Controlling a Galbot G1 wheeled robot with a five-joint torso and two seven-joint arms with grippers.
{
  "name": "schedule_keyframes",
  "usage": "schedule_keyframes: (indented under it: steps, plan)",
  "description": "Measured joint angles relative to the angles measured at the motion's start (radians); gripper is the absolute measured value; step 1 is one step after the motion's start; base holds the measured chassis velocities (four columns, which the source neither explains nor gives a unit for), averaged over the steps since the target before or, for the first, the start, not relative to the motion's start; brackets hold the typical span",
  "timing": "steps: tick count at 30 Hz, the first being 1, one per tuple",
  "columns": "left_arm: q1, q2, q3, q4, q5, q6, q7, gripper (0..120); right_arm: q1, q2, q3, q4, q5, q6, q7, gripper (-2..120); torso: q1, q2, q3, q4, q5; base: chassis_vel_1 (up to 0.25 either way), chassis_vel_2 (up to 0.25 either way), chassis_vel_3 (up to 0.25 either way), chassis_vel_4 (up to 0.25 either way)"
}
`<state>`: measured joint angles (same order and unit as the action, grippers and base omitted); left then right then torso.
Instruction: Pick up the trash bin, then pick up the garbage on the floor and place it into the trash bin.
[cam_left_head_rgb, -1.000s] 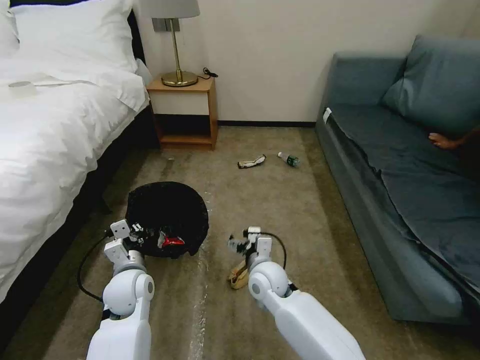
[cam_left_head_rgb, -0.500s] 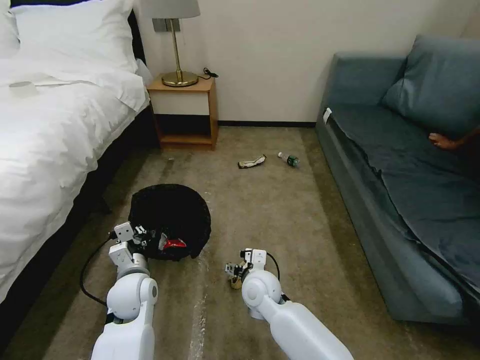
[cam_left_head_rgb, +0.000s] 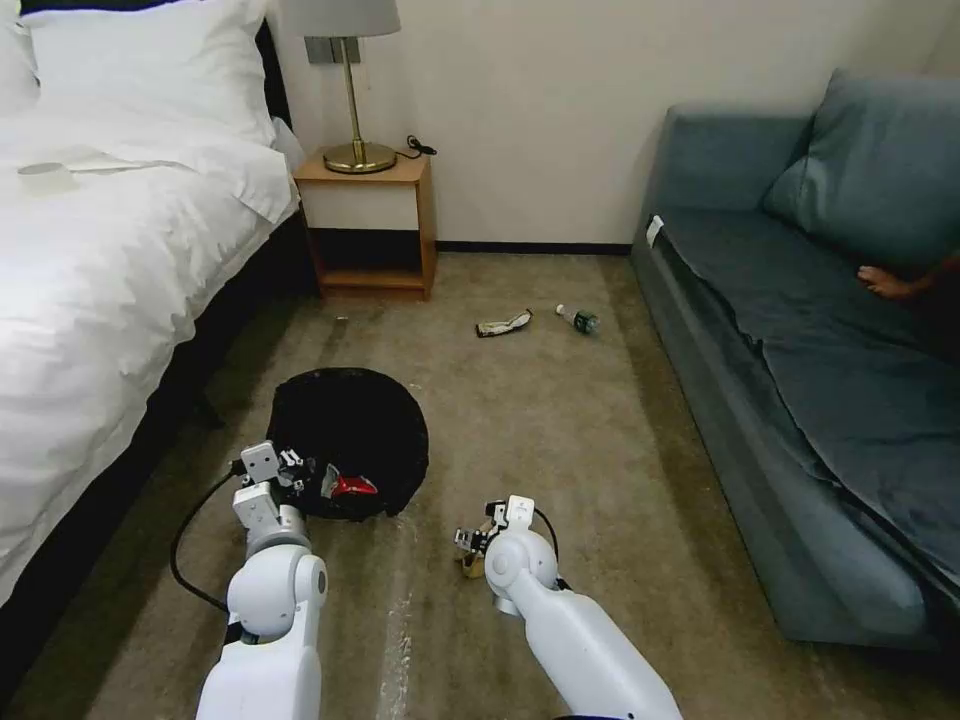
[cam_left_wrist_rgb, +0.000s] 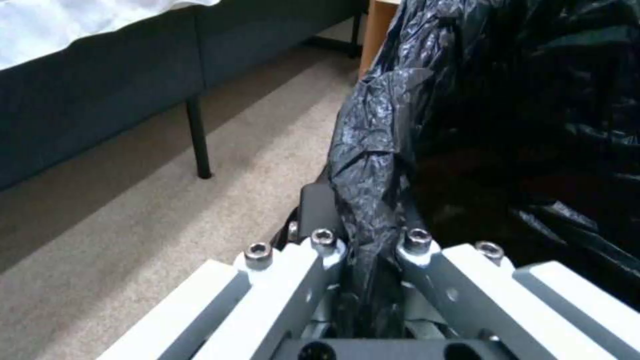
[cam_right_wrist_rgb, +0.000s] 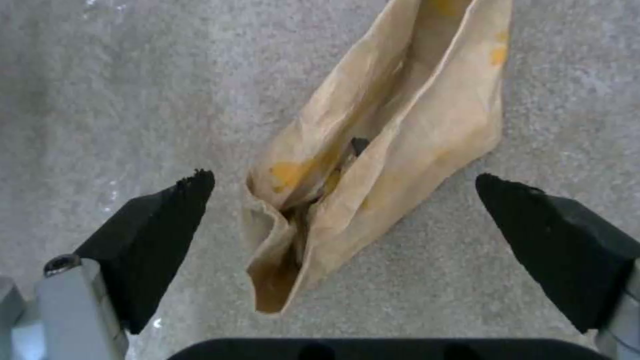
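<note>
The trash bin (cam_left_head_rgb: 352, 430), lined with a crinkly black bag (cam_left_wrist_rgb: 480, 110), hangs low over the carpet near the bed. My left gripper (cam_left_head_rgb: 296, 470) is shut on its near rim, and the liner is pinched between the fingers (cam_left_wrist_rgb: 368, 235). A red-and-white snack wrapper (cam_left_head_rgb: 347, 486) lies inside the bin. My right gripper (cam_left_head_rgb: 468, 543) is low above the floor and open. Its black fingertips (cam_right_wrist_rgb: 167, 220) hang on either side of the crumpled tan paper bag (cam_right_wrist_rgb: 387, 150) without touching it. A flat dark wrapper (cam_left_head_rgb: 503, 323) and a small clear bottle (cam_left_head_rgb: 578, 319) lie farther off on the carpet.
A white bed (cam_left_head_rgb: 90, 260) runs along the left, with a wooden nightstand (cam_left_head_rgb: 372, 225) and brass lamp (cam_left_head_rgb: 355, 120) at the wall. A blue-grey sofa (cam_left_head_rgb: 800, 380) lines the right side. Open carpet (cam_left_head_rgb: 540, 430) lies between them.
My right gripper has come down and back toward me over the paper bag. The left gripper and the bin have shifted slightly to the right.
</note>
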<state>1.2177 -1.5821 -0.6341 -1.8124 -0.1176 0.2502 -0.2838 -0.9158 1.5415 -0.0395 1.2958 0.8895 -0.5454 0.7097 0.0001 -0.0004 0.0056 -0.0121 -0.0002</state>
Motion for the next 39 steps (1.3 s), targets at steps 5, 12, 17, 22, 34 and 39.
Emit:
schedule_keyframes:
  steps: [5, 12, 17, 22, 34, 39]
  plan:
    - [-0.003, -0.001, 0.002, 0.012, 0.008, -0.005, 0.003, 3, 0.014, 0.009, 0.005, -0.047, -0.031, 0.013, -0.029, 100, 0.0, 0.0, 0.0, 0.0, -0.0001, 0.0, 0.0, 0.0, 0.0]
    - [0.006, -0.006, 0.001, 0.017, 0.021, -0.011, 0.005, 3, 0.027, 0.038, 0.026, -0.131, -0.084, 0.04, -0.088, 100, 0.0, 0.0, 0.0, 0.0, 0.0, 0.0, 0.0, 0.0, 0.0]
    - [0.006, -0.006, 0.0, 0.014, 0.025, -0.011, 0.005, 3, 0.033, 0.057, 0.031, -0.173, -0.139, 0.066, -0.126, 94, 0.0, 0.0, 0.0, 0.0, 0.0, 0.0, 0.0, 0.0, 0.0]
    - [0.012, -0.004, -0.002, 0.009, 0.027, -0.011, 0.005, 3, 0.041, 0.067, 0.033, -0.196, -0.182, 0.084, -0.153, 79, 0.0, 0.0, 0.0, 0.0001, 0.0, 0.0, 0.0, 0.0, 0.0]
    - [0.014, -0.004, -0.002, 0.005, 0.026, -0.012, 0.004, 3, 0.039, 0.068, 0.034, -0.213, -0.231, 0.117, -0.173, 36, 0.0, 0.0, 0.0, 0.0, 0.0, 0.0, 0.0, 0.0, 0.0]
    - [0.013, -0.004, -0.002, 0.007, 0.023, -0.012, 0.003, 3, 0.04, 0.06, 0.034, -0.208, -0.235, 0.12, -0.175, 21, 0.0, 0.0, 0.0, 0.0001, 0.0, 0.0, 0.0, 0.0, 0.0]
